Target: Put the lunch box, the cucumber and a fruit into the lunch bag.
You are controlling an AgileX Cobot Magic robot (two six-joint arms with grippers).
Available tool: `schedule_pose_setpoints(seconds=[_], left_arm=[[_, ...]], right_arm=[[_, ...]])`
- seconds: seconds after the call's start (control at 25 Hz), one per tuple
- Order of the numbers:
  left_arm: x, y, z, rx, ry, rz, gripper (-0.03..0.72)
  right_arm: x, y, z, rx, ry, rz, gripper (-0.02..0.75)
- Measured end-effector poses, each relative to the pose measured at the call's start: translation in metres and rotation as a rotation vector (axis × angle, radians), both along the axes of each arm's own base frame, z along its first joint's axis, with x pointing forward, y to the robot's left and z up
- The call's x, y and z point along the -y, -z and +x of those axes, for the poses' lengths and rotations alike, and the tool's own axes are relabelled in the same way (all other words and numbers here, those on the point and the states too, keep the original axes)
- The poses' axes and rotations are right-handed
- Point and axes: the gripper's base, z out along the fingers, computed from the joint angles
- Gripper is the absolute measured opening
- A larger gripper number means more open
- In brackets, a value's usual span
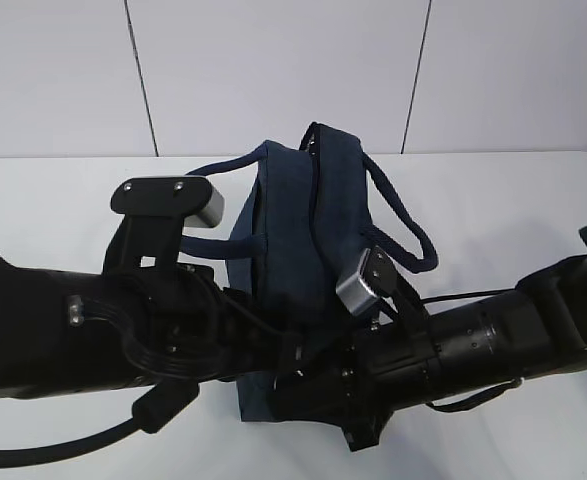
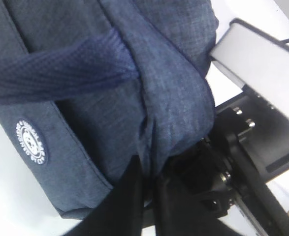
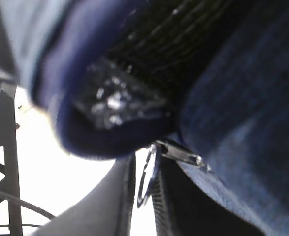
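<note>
Lab-like: bare white table (image 1: 533, 220), plain panelled wall (image 1: 273, 70).

Plain white bench (image 1: 63, 185), matte and unmarked, spanning the full width of the exterior view and ending at a pale panelled wall (image 1: 273, 70) behind. Bearing one item directly: the lunch bag (image 1: 293, 250), dark navy fabric, standing near the middle with its base on the surface, narrow end toward the camera, two loop handles drooping to either side. Seen also from the left wrist as a white strip below the bag's lower edge (image 2: 16, 206).
</note>
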Motion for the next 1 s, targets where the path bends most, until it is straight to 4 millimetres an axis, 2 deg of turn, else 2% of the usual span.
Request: schedule_pose_setpoints(seconds=[0.56, 0.76, 1.0], left_arm=[[0.0, 0.0, 0.0, 0.0, 0.0, 0.0, 0.003], [0.0, 0.0, 0.0, 0.0, 0.0, 0.0, 0.003], [0.0, 0.0001, -0.0002, -0.002, 0.001, 0.0, 0.003]], right_arm=[[-0.0016, -0.0026, 0.0046, -0.022, 0.017, 0.004, 0.083], [-0.0013, -0.0022, 0.0049, -0.033, 0.026, -0.001, -0.006], [-0.0011, -0.0017, 0.0058, -0.045, 0.037, -0.008, -0.013]])
